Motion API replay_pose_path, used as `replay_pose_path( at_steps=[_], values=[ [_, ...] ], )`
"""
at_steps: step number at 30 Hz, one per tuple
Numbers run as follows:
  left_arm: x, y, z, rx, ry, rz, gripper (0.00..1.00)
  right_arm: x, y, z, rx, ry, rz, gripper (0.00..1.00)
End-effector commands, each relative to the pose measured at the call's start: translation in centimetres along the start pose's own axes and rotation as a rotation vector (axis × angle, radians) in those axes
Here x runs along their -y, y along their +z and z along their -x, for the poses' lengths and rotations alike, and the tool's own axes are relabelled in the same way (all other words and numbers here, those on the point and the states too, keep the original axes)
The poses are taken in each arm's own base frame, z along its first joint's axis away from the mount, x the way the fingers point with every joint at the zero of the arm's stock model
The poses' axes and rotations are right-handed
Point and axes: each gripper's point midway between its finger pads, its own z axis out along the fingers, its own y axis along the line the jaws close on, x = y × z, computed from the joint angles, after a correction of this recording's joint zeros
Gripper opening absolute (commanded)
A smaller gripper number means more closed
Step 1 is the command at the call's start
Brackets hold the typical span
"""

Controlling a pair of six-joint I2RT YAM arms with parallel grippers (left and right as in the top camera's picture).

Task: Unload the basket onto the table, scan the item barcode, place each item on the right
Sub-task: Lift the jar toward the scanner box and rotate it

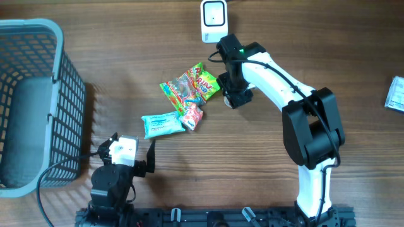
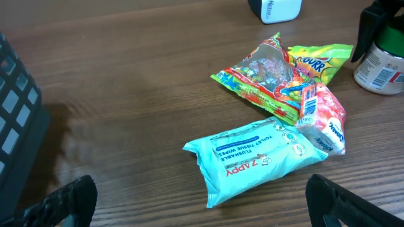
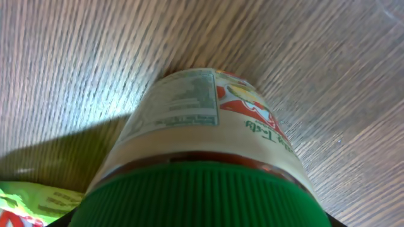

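The right gripper (image 1: pixel 237 96) is hanging over a green-lidded jar (image 3: pixel 208 126) at three o'clock from the snack packets (image 1: pixel 189 88) (cannot tell if it is pinching), while the left gripper (image 1: pixel 128 151) is resting spread wide

Brown wood-grain tabletop (image 1: pixel 126 38), filling every view, bright light from above, soft shadows on the grain

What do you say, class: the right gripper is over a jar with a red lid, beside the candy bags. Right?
No. The lid is green, not red; the right wrist view shows it. The right gripper is indeed over the jar, beside the candy bags.
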Motion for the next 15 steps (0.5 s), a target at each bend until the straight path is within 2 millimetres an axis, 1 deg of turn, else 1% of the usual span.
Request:
replay_pose_path(
  at_steps=[1, 3, 4, 6, 10, 11, 12, 15],
  values=[
    [0.1, -0.1, 0.1, 0.004, 0.006, -0.01, 1.0, 0.0, 0.9, -0.6, -0.039, -0.147, -0.006, 0.54],
    [0.1, -0.1, 0.1, 0.004, 0.006, -0.01, 1.0, -0.7, 0.0, -0.6, -0.054, -0.285, 0.027, 0.52],
    [0.1, -0.1, 0.1, 0.004, 0.006, -0.01, 1.0, -1.1, -0.8, -0.8, -0.083, -0.356, 0.058, 0.52],
    [0.1, -0.1, 0.1, 0.004, 0.006, -0.01, 1.0, -2.0, -2.5, -2.0, -0.183, -0.458, 0.144, 0.52],
    [0.1, -0.1, 0.1, 0.004, 0.006, -0.01, 1.0, -2.6, -6.1, -4.2, -0.433, -0.586, 0.333, 0.5],
    [0.1, -0.1, 0.1, 0.004, 0.006, -0.01, 1.0, -2.4, -7.6, -5.1, -0.557, -0.614, 0.407, 0.5],
    [0.1, -0.1, 0.1, 0.004, 0.006, -0.01, 1.0, -2.3, -8.8, -5.5, -0.64, -0.635, 0.466, 0.5],
    [0.1, -0.1, 0.1, 0.004, 0.006, -0.009, 1.0, -2.0, -11.1, -6.5, -0.781, -0.639, 0.56, 0.51]
  ],
)
